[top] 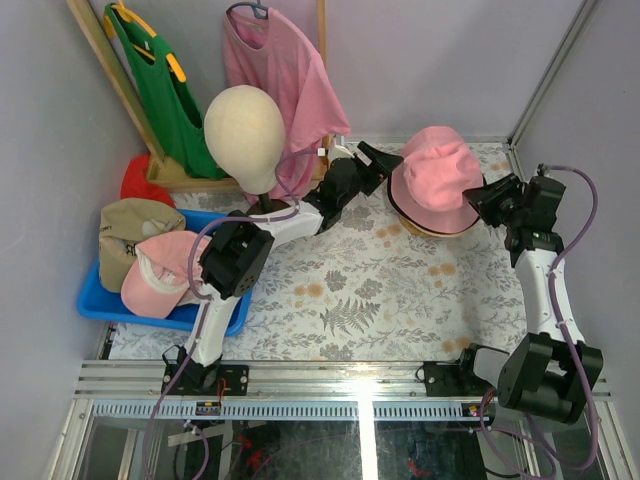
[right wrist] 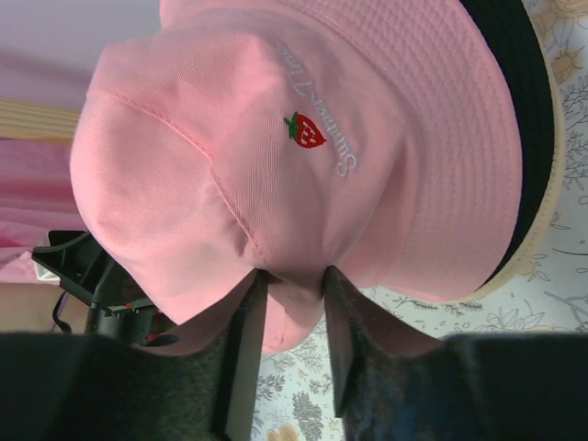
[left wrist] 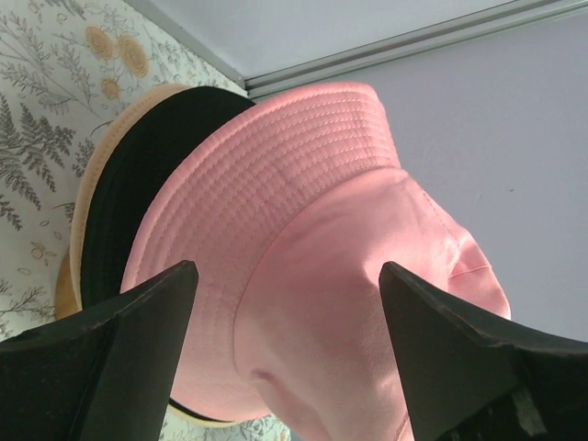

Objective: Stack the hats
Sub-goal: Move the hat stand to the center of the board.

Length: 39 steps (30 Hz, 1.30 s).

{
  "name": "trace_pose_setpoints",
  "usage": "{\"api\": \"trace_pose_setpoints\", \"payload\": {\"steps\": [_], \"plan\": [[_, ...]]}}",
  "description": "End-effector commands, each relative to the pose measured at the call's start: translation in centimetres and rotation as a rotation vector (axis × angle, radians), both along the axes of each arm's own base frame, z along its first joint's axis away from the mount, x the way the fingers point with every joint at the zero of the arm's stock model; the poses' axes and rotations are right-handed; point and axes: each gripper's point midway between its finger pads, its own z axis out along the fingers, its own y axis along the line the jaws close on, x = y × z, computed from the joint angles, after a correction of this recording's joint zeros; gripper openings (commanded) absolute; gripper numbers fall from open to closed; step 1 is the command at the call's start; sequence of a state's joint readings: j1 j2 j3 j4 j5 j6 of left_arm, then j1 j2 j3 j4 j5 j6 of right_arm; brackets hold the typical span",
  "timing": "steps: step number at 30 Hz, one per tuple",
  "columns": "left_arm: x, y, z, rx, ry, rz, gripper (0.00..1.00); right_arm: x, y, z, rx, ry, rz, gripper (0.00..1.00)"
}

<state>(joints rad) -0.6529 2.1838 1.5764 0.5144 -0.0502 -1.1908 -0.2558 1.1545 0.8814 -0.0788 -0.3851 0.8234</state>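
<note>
Pink bucket hat (top: pixel 440 175): was seen near the far right corner of the table (top: pixel 350 290), crown up and dented, laid on top of two other hats.
Stack beneath: a dark hat (left wrist: pixel 138 175) was found directly under the pink brim, and a tan brim (left wrist: pixel 78 211) was seen under that, lying on the table.
Left gripper (top: pixel 385 160): was held wide open just beside the left side of the stack. In the left wrist view its two fingers (left wrist: pixel 138 340) were spread well apart with the pink crown framed between them. Nothing was gripped, and contact with the fabric could not be told.
Right gripper (top: pixel 487 200): was set at the right side of the same hat, jaws narrowed. In the right wrist view a fold of pink fabric at the hat's lower edge was seen pinched between the fingers (right wrist: pixel 243 349).
Hat marking: a small strawberry (right wrist: pixel 306 130) and pale lettering were shown on the crown, facing the right wrist camera.
Blue bin (top: pixel 95 295): was placed at the left edge of the table. A tan cap (top: pixel 130 230) and a pink cap (top: pixel 150 275) were lying in it, touching each other.
</note>
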Motion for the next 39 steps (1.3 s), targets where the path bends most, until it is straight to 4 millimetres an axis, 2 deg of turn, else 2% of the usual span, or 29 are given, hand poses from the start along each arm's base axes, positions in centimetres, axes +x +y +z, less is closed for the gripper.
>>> {"api": "trace_pose_setpoints", "payload": {"steps": [1, 4, 11, 17, 20, 24, 32, 39], "plan": [[2.4, 1.0, 4.4, -0.112, -0.135, 0.079, 0.80, 1.5, 0.3, 4.0, -0.030, -0.118, 0.028, 0.30], [3.0, 1.0, 4.6, -0.138, -0.149, 0.084, 0.81, 1.8, 0.0, 4.6, -0.042, -0.123, 0.025, 0.20], [4.1, 0.7, 4.0, -0.160, -0.151, 0.087, 0.81, 2.9, -0.5, 6.7, -0.060, -0.149, 0.014, 0.10], [5.3, 0.4, 4.0, -0.167, -0.165, 0.072, 0.82, 4.2, -0.8, 7.3, -0.056, -0.141, 0.016, 0.10], [5.8, 0.5, 3.4, -0.164, -0.165, 0.058, 0.82, 4.6, -1.2, 7.3, -0.075, -0.127, 0.010, 0.11], [6.1, 0.4, 2.0, -0.158, -0.150, 0.037, 0.83, 5.1, -1.6, 6.4, -0.077, -0.096, -0.001, 0.14], [6.3, -0.1, 0.3, -0.149, -0.152, -0.009, 0.83, 6.5, -3.9, 5.3, -0.089, -0.052, -0.048, 0.16], [6.4, -0.5, 0.0, -0.177, -0.182, -0.049, 0.83, 7.7, -5.3, 5.0, -0.089, -0.039, -0.062, 0.17]]}}
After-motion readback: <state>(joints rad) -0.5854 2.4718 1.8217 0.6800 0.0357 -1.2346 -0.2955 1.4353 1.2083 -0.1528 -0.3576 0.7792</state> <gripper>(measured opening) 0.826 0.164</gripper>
